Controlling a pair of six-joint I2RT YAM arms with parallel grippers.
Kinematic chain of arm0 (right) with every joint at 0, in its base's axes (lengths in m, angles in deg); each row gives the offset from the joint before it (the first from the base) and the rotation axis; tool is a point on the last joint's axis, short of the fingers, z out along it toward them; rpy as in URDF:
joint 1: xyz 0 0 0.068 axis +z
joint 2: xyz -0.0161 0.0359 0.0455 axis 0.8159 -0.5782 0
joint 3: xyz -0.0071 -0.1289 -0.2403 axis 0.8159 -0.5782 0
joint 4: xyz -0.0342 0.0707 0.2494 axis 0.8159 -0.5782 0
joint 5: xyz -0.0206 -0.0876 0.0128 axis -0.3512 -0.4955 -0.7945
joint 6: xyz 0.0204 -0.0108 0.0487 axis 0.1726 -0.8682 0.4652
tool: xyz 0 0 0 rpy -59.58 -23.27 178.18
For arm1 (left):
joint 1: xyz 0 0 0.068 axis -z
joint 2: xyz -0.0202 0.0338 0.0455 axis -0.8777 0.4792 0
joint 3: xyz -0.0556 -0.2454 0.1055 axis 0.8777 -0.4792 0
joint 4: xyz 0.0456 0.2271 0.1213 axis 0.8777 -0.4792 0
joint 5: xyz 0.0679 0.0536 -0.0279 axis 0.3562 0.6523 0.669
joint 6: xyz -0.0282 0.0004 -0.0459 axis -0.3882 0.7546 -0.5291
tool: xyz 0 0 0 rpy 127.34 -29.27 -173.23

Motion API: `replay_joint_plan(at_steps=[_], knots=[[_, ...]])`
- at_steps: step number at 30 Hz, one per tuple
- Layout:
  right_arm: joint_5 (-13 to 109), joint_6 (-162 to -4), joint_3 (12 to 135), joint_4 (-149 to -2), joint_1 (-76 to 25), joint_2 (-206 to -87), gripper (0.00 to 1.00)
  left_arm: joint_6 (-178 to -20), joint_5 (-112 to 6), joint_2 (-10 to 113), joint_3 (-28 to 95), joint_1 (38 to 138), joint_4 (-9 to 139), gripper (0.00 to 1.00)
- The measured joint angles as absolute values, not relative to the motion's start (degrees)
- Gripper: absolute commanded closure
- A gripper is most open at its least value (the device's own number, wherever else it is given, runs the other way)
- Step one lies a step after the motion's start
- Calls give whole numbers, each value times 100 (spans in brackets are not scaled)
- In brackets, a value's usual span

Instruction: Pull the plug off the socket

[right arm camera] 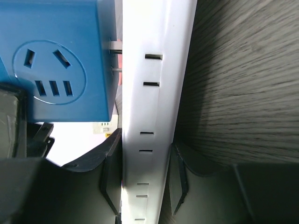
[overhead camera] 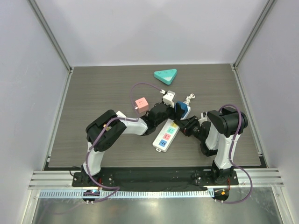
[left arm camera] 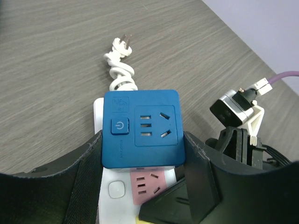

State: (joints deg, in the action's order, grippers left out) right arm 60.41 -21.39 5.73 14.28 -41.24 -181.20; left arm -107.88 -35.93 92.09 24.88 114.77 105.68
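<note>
From above, we see the power strip (overhead camera: 165, 136) lying slantwise at mid-table, its far end carrying the blue cube plug (overhead camera: 182, 110). The left gripper (overhead camera: 176, 111) meets the cube and the right gripper (overhead camera: 183, 125) meets the strip.

The left wrist view shows the left jaws clamped on the cube's two sides.

In the right wrist view the right jaws are clamped across the white strip, and bare prongs (right arm camera: 116, 45) show between cube and strip. We judge that a tilted pull could jam those prongs, or drag the strip out of its grip.
</note>
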Motion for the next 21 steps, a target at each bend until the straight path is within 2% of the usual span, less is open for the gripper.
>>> replay_joint_plan(at_steps=[12, 21], knots=[[6098, -2150, 615, 1426, -4078, -18147, 99, -11973, -5175, 9209, 1996, 10756, 11311, 100], [6253, -2157, 621, 1428, -4063, -18169, 99, -11072, -4150, 8772, 1852, 11213, 10760, 100]])
